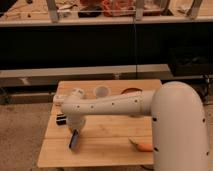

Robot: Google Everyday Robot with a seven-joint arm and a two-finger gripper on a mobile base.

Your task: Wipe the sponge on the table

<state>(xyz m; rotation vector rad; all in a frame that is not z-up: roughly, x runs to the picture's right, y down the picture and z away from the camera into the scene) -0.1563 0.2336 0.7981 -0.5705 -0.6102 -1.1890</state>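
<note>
- Gripper (76,133): appears clamped on the sponge (74,142), which touches the table (112,151) directly below.
- Judgement: press evenly and stroke flat along the planks.
- Avoid the black block (61,119) just behind-left and the orange object (143,146) well right.

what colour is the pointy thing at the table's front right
The pointy thing is orange, camera view; the gripper is over the table's front left.
</note>
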